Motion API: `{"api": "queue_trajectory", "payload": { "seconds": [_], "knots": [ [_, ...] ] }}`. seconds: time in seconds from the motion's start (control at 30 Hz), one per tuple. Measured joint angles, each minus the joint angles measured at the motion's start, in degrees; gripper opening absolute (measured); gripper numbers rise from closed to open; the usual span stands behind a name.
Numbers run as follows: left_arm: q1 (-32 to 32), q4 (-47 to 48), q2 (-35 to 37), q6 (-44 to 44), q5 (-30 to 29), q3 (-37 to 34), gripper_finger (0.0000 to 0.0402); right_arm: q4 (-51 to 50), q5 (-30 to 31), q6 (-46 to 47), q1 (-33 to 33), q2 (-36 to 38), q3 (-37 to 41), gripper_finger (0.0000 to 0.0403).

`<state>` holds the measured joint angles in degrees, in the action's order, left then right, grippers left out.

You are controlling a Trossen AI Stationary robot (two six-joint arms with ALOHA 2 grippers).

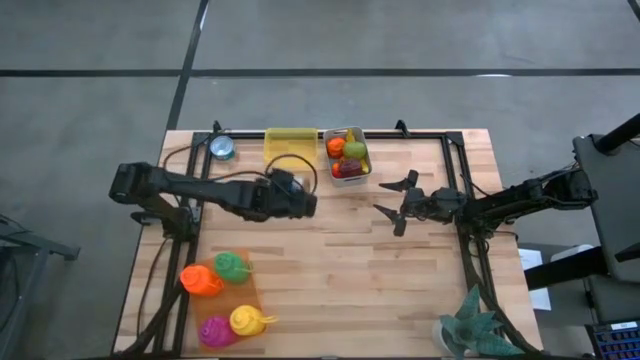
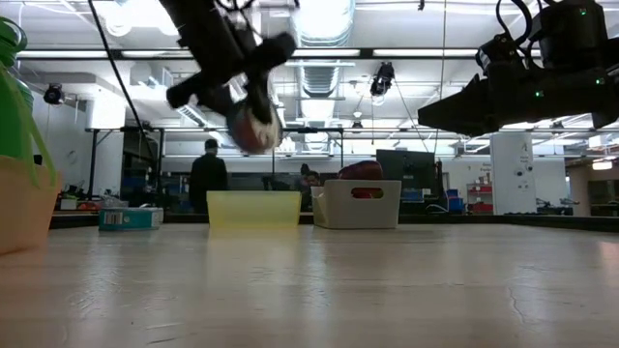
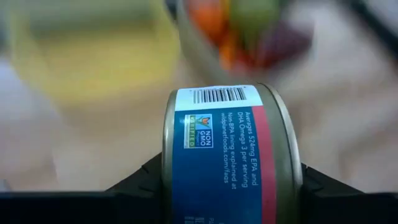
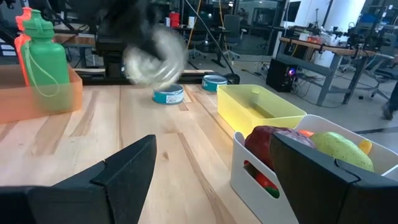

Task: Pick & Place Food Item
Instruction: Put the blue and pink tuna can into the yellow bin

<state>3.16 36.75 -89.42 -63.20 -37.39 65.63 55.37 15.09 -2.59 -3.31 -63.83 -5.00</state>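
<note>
**A Can Rides Up in the Air**

The left gripper (image 1: 300, 203) is pinching a round metal can (image 3: 230, 155) between its 2 dark fingers. The can is up off the wooden table (image 1: 350, 270), near the yellow bin (image 1: 290, 144) and the white bin (image 1: 347, 153). So the carrying step looks to be under way.

Next, the arm likely has to bring the can over a bin, lower it, and let go. Which bin it should go in cannot be told.

The can is smooth and shiny, with a blue and red paper label. The yellow bin is see-through plastic with nothing seen inside. The white bin holds round toy fruit in red, green and orange.

The right gripper (image 1: 397, 203) waits near the white bin with its fingers spread wide, holding nothing.
</note>
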Motion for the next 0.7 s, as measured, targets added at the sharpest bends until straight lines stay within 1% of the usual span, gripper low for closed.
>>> {"api": "queue_trajectory", "payload": {
  "seconds": [0.1,0.17,0.23,0.33,0.4,0.47,0.63,0.7],
  "knots": [
    [-0.3,-5.3,0.7,4.1,-11.8,0.0,0.018,0.0,0.0,0.0,0.0,0.0,0.0,0.0306],
    [-1.1,-8.2,0.5,7.5,-17.6,0.0,0.018,0.0,0.0,0.0,0.0,0.0,0.0,0.0306],
    [-2.8,-12.0,0.0,10.7,-21.5,0.0,0.018,-0.1,0.0,0.0,0.0,0.0,0.0,0.0306],
    [-6.8,-15.8,-0.8,14.3,-22.7,-0.3,0.018,-0.2,0.0,0.0,0.0,0.0,0.0,0.0306],
    [-10.4,-17.8,-1.4,15.7,-19.6,-0.3,0.018,-0.4,0.0,0.0,0.0,0.0,0.0,0.0306],
    [-14.7,-20.2,-2.1,18.2,-14.1,-0.3,0.018,-0.8,0.0,0.0,0.0,0.0,0.0,0.0306],
    [-26.9,-27.5,-3.2,27.3,5.5,-0.3,0.018,-1.7,0.0,0.0,0.0,0.0,0.0,0.0306],
    [-31.2,-29.3,-3.8,28.9,12.2,-0.3,0.018,-1.7,0.0,0.0,0.0,0.0,0.0,0.0306]
  ]
}}
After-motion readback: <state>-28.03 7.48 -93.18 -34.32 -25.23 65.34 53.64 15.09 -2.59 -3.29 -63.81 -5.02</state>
